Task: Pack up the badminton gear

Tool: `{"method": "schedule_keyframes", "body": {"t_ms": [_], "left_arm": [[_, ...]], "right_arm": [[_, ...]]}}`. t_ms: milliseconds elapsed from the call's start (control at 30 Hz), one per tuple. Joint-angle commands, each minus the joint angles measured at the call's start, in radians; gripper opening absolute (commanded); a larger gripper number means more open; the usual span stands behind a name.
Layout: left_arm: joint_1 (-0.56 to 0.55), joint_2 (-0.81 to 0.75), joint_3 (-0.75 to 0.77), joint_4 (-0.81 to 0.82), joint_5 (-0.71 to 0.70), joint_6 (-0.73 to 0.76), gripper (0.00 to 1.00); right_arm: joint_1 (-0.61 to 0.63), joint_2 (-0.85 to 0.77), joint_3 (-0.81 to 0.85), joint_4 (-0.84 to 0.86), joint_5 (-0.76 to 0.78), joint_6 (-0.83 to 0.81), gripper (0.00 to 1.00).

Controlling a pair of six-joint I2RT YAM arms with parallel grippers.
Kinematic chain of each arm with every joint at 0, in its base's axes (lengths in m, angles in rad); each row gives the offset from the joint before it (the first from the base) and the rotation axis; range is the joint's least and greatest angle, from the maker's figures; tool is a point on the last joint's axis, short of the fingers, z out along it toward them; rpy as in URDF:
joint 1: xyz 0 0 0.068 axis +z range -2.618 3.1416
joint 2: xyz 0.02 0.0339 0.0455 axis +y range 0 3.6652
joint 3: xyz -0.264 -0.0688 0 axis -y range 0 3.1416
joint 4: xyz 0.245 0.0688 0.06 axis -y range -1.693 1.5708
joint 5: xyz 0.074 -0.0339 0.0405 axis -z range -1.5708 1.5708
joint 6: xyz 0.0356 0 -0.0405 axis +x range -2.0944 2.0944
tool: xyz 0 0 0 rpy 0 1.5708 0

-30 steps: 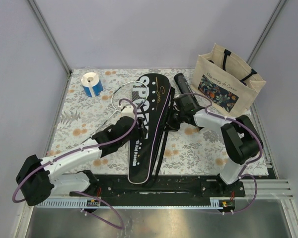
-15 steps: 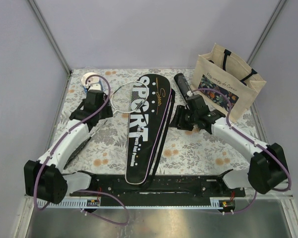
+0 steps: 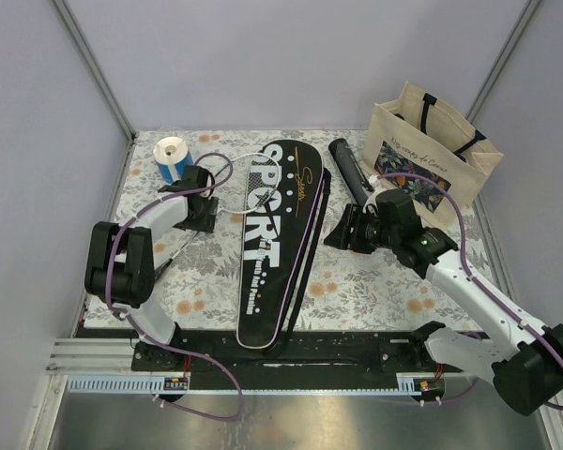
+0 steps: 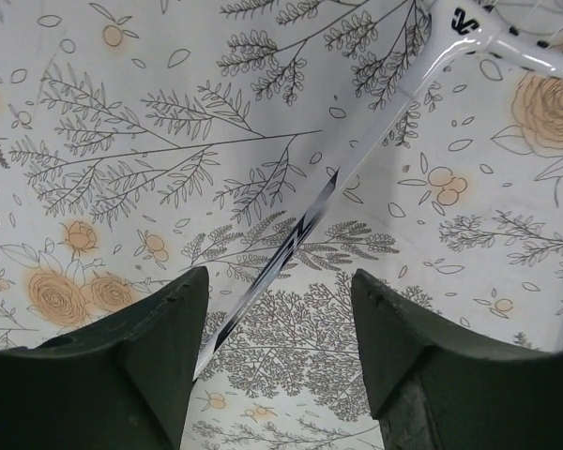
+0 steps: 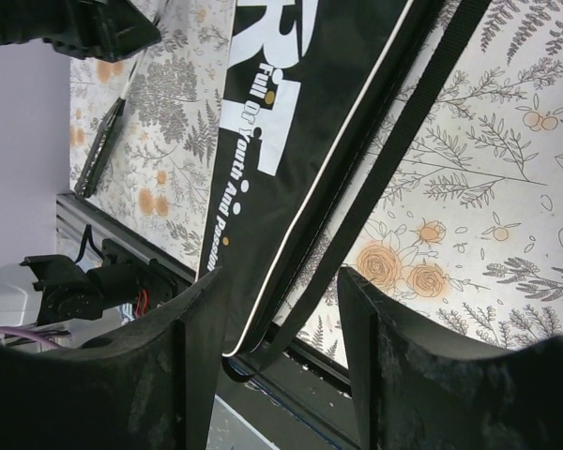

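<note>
Two pincers, both spread wide and empty. Left pincer [image 4: 277, 277] hovers over the white racket [image 4: 394, 112], whose shaft lies on the floral surface [image 4: 122, 112] in line with the gap. Right pincer [image 5: 280, 281] hangs beside the black SPORT case [image 3: 272, 244], stretched lengthwise mid-surface, black tube [image 3: 349, 169] near its head.

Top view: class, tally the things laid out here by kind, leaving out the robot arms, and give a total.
Racket case: 1
Racket: 1
Tube: 1
Tote bag: 1
Tape roll: 1
Total: 5
</note>
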Motion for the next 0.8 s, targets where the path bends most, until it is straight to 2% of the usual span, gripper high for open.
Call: {"method": "schedule_keyframes", "body": {"t_ms": [0, 167, 333, 500, 567, 600, 767], "left_arm": [[0.002, 0.043, 0.059, 0.017, -0.007, 0.069, 0.64], [0.002, 0.082, 0.062, 0.021, 0.014, 0.069, 0.58], [0.002, 0.143, 0.070, 0.003, 0.031, 0.067, 0.45], [0.002, 0.131, 0.079, -0.021, 0.060, 0.063, 0.17], [0.002, 0.113, 0.091, -0.046, 0.053, 0.043, 0.03], [0.002, 0.103, 0.099, -0.066, 0.053, 0.040, 0.00], [0.001, 0.001, 0.139, -0.137, 0.096, -0.095, 0.00]], "right_arm": [[-0.002, -0.039, -0.006, 0.026, -0.030, -0.015, 0.58], [-0.002, -0.039, -0.009, 0.027, -0.033, -0.019, 0.58], [-0.002, -0.043, -0.013, 0.037, -0.040, -0.015, 0.58], [-0.002, -0.069, -0.019, 0.029, -0.031, -0.024, 0.58], [-0.002, -0.086, -0.027, 0.038, -0.045, -0.028, 0.59], [-0.002, -0.097, -0.039, 0.050, -0.056, -0.028, 0.59], [-0.002, -0.154, -0.134, 0.158, -0.079, 0.031, 0.60]]}}
